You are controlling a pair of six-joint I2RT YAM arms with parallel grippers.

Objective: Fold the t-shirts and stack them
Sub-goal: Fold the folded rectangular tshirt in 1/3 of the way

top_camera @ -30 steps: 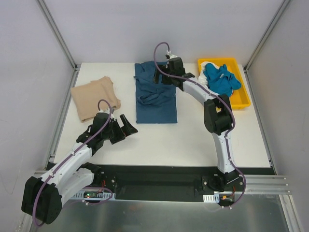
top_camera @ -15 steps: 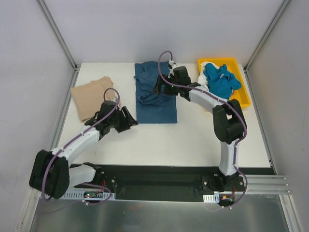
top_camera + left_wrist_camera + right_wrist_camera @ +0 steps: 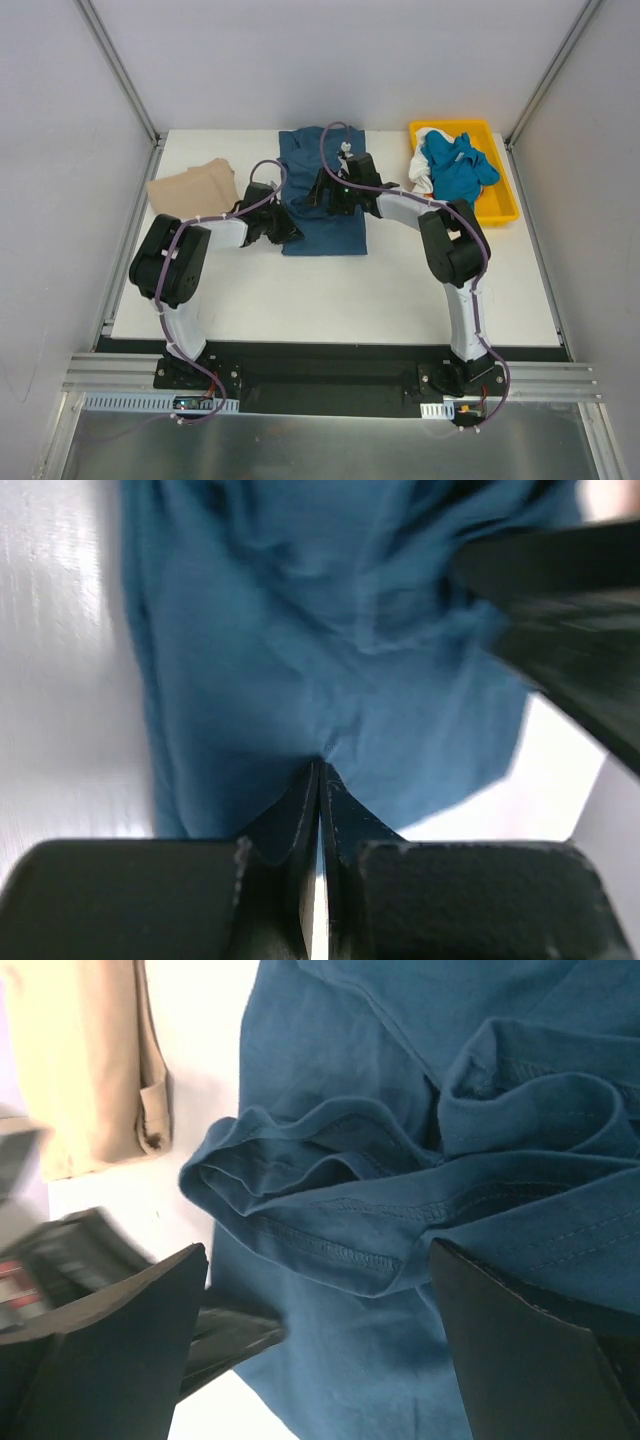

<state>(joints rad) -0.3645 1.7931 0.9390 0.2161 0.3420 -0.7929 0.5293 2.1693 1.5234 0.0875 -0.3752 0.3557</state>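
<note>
The dark teal t-shirt [image 3: 335, 232] lies lengthwise at the far middle of the table [image 3: 350, 295]. Its near part is flat and its middle is bunched into a ridge of hemmed folds. The tan t-shirt [image 3: 190, 195] lies folded to the left, apart from it. A bright blue t-shirt [image 3: 458, 165] and a white t-shirt [image 3: 425, 140] are heaped in the yellow tray [image 3: 500, 215] at the far right.

The left gripper [image 3: 283, 228] sits at the teal shirt's left edge with its fingers pressed together and no gap between them. Creases run toward the tips in the left wrist view, so it probably pinches the edge, though no cloth shows between the pads. The right gripper [image 3: 318, 1250] hangs over the bunched ridge, fingers spread wide and holding nothing.

The step looks like smoothing the teal shirt flat before it can be folded. To do it well, the right gripper should come down on the ridge's top layer only and close on the hem. It can then draw the cloth away to the right and far side, low over the table, while the left pins its edge. Catching two layers would drag the whole shirt, and the two wrists are close enough to clash
</note>
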